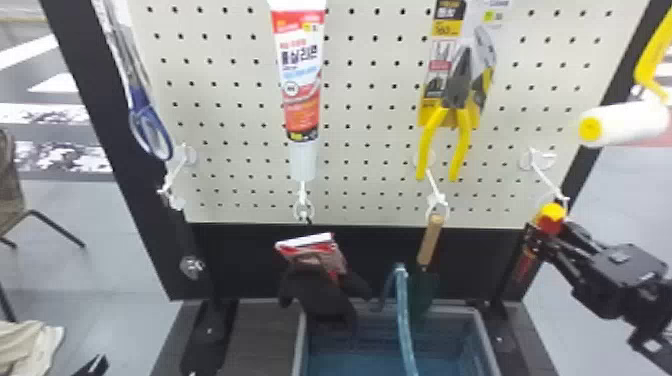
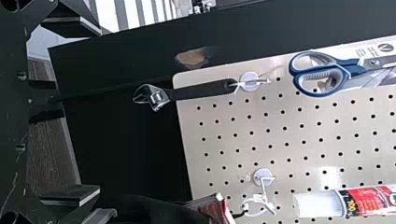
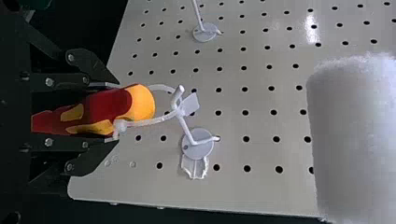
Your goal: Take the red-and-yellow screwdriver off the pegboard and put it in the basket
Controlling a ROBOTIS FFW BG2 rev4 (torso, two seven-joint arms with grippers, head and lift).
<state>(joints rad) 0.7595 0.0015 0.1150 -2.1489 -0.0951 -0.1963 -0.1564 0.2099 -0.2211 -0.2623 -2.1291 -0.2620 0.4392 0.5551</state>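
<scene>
In the head view my right gripper (image 1: pixel 542 237) is at the board's lower right, closed around the upright screwdriver (image 1: pixel 551 216). The right wrist view has this right gripper (image 3: pixel 109 112) with one finger against each side of the red-and-yellow screwdriver handle (image 3: pixel 109 105); a white tie loop from the handle still hangs on the peg hook (image 3: pixel 180 95). Part of my left gripper (image 1: pixel 95 365) sits at the head view's bottom left; in the left wrist view the left gripper (image 2: pixel 86 109) stands wide open, nothing between its fingers. The basket (image 1: pixel 482 335) is below the pegboard (image 1: pixel 370 125).
Scissors (image 1: pixel 145 125), a silicone tube (image 1: pixel 302 85), pliers (image 1: pixel 457 100) and a white paint roller (image 1: pixel 620 122) hang above. Lower down are a wrench (image 2: pixel 201 91), dark gloves (image 1: pixel 320 295) and a wooden-handled trowel (image 1: pixel 430 240). A blue strip (image 1: pixel 404 310) rises from the basket.
</scene>
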